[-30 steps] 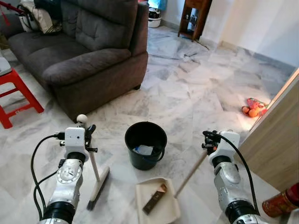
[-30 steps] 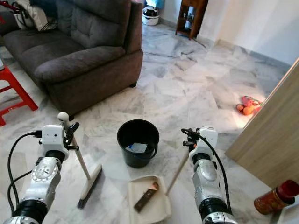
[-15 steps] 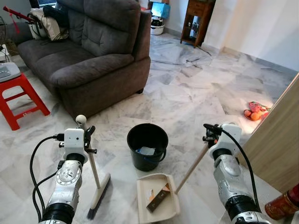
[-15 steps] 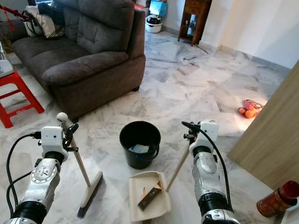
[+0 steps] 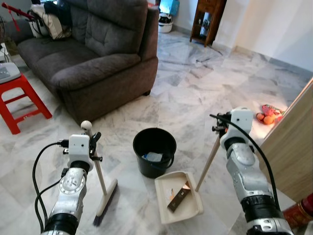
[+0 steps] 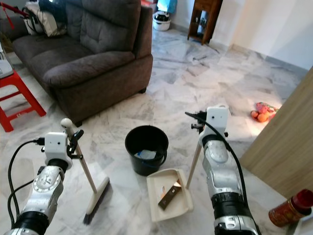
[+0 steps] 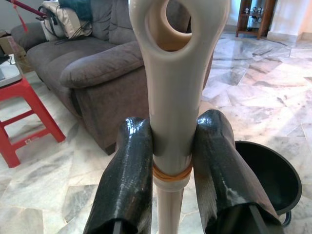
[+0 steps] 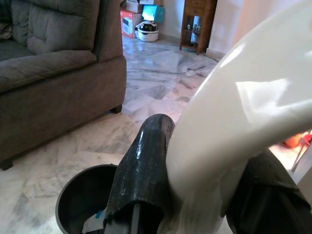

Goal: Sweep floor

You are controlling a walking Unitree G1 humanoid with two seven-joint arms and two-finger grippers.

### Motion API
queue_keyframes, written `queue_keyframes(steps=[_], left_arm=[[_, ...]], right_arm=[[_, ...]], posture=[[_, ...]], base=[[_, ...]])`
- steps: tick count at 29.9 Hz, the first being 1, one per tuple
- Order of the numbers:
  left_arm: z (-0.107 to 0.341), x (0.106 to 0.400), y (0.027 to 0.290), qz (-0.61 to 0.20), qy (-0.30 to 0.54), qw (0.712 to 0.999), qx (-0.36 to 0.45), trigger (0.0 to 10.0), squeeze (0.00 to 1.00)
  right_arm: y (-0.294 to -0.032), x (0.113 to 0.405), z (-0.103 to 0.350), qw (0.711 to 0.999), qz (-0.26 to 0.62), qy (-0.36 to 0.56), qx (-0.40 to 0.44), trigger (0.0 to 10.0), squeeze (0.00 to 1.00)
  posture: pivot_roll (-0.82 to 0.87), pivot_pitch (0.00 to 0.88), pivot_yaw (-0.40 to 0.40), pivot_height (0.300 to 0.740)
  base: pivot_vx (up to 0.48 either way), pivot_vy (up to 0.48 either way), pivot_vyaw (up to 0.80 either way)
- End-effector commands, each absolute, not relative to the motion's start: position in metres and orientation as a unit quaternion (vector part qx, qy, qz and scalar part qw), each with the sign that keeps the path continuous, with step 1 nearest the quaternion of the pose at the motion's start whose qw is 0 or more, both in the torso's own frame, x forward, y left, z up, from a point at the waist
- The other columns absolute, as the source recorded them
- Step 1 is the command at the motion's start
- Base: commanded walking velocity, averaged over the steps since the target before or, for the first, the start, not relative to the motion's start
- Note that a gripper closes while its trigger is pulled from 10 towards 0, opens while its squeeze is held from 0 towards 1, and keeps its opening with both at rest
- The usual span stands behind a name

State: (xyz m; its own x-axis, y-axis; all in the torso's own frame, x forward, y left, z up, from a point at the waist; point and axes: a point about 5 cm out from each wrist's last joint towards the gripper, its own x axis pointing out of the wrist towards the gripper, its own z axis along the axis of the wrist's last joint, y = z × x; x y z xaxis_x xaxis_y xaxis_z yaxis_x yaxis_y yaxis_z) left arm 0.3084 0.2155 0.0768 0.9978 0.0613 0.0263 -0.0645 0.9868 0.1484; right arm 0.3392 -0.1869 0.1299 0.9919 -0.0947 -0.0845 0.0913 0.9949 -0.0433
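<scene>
While left gripper fingers clamp the cream broom handle, right gripper fingers hold the cream dustpan, brown scrap inside, at the black bucket's 5 o'clock.

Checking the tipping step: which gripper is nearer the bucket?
Right, slightly. The right gripper holds the dustpan handle just to the bucket's right; the left gripper clamps the broom handle farther off on its left.
</scene>
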Motion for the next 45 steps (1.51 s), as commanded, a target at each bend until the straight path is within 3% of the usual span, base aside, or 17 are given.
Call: queue_keyframes(steps=[1,17,26,34,45], left_arm=[[0.086,0.313,0.211,0.019,-0.03,0.996,0.084,10.0,0.0],[0.084,0.313,0.21,0.016,-0.028,0.996,0.084,10.0,0.0],[0.084,0.313,0.211,0.016,-0.026,0.996,0.084,10.0,0.0],[0.085,0.314,0.21,0.013,-0.027,0.996,0.084,10.0,0.0],[0.085,0.315,0.209,0.012,-0.028,0.996,0.082,10.0,0.0]], right_arm=[[-0.189,0.34,0.149,0.998,-0.049,0.025,-0.028,10.0,0.0],[-0.185,0.34,0.223,0.998,-0.046,-0.033,0.037,10.0,0.0],[-0.192,0.338,0.239,0.997,-0.055,-0.037,0.044,10.0,0.0],[-0.201,0.337,0.248,0.997,-0.067,-0.031,-0.014,10.0,0.0],[-0.192,0.336,0.269,0.995,-0.051,-0.078,0.033,10.0,0.0]], posture=[[0.0,0.0,-0.044,0.74],[0.0,0.0,-0.046,0.74],[0.0,0.0,-0.044,0.74],[0.0,0.0,-0.042,0.74],[0.0,0.0,-0.041,0.74]], base=[[0.0,0.0,0.0],[0.0,0.0,0.0],[0.0,0.0,0.0],[0.0,0.0,0.0],[0.0,0.0,0.0]])
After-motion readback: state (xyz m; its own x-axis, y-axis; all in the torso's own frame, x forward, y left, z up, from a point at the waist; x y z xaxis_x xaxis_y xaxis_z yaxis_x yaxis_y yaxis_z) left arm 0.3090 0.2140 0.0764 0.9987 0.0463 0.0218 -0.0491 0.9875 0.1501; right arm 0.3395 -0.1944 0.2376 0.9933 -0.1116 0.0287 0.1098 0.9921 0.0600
